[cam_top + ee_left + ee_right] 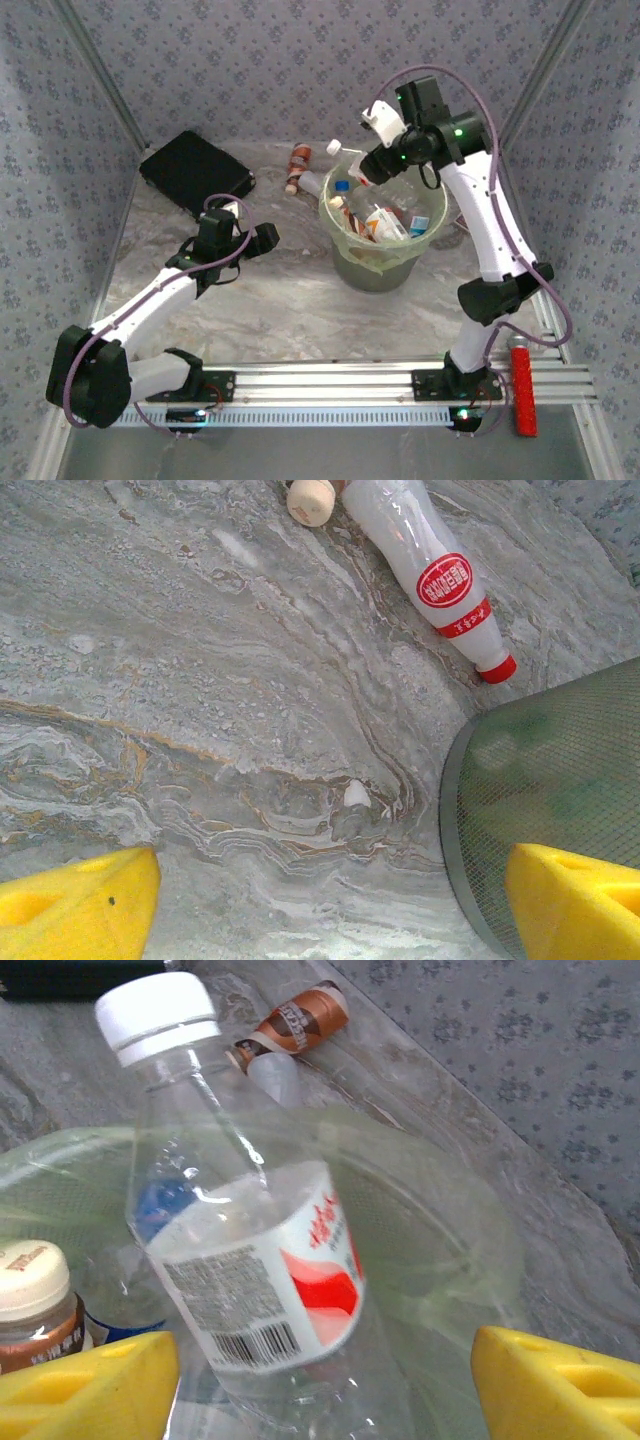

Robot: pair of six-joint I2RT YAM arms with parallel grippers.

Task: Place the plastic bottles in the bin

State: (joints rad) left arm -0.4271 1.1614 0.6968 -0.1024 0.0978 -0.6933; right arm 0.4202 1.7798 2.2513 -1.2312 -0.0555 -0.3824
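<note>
Right tool (pixel 325 1360), spread wide, hangs over bin (pixel 385 272) holding several bottles (pixel 385 222).

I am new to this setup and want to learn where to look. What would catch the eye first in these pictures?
The pale green bin in the middle of the table, crowded with plastic bottles, draws the eye first. Over it, a clear white-capped bottle sits tilted between the parted fingers of the right claw. Beside the bin, a white bottle with a red label lies flat, ahead of the open left claw.
</note>
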